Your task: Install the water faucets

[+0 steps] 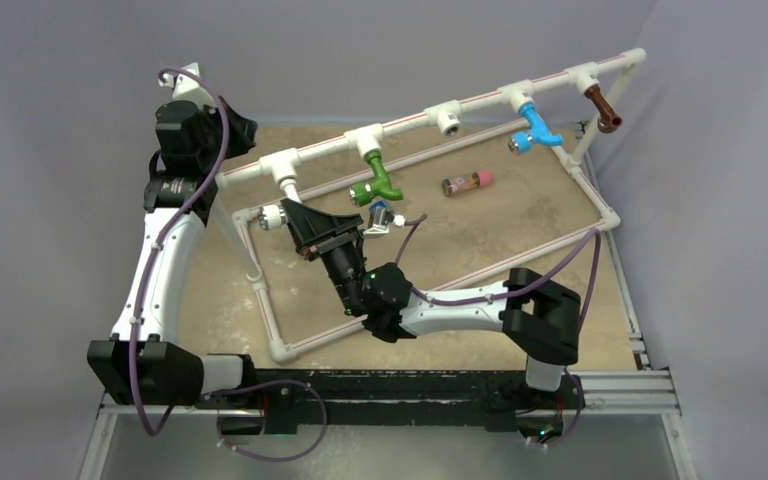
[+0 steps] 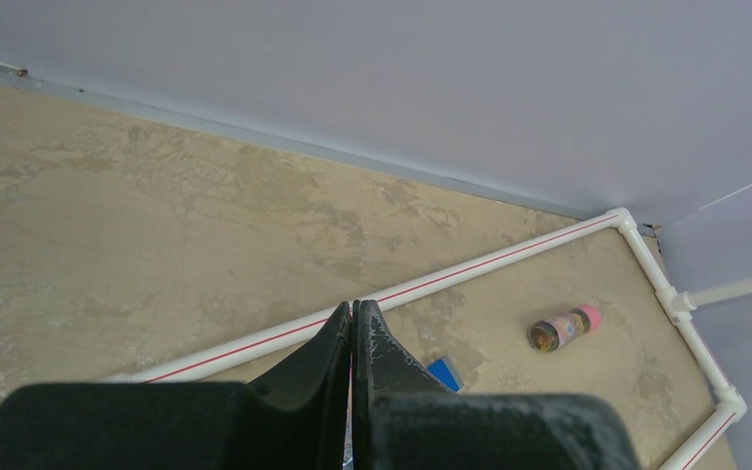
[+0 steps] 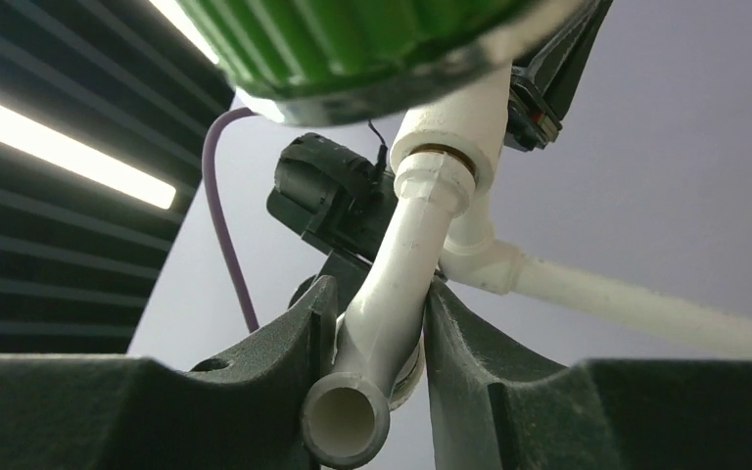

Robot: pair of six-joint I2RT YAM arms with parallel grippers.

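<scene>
The right pincer (image 3: 380, 304) grips the white faucet (image 3: 406, 250) by its bent body, one finger on each side. The spout mouth lies at the heel of the jaws, and the inlet end, beyond the fingertips, meets a white T-fitting (image 3: 455, 108) of the pipe frame. The step in hand appears to be seating this faucet in that fitting. Hold the body square to the fitting axis and turn about that axis only. Release and regrip rather than drag sideways, since side load would probably flex the frame. The green faucet (image 1: 375, 183), mounted just right of the pincer, crowds the wrist, so clearance for rotation looks tight. Further right are an empty T-fitting (image 1: 447, 120), a blue faucet (image 1: 535, 128), a brown faucet (image 1: 603, 108) and a loose pink-capped bottle (image 1: 467, 182). The left pincer (image 2: 352, 311) is closed on nothing, off to the left.
</scene>
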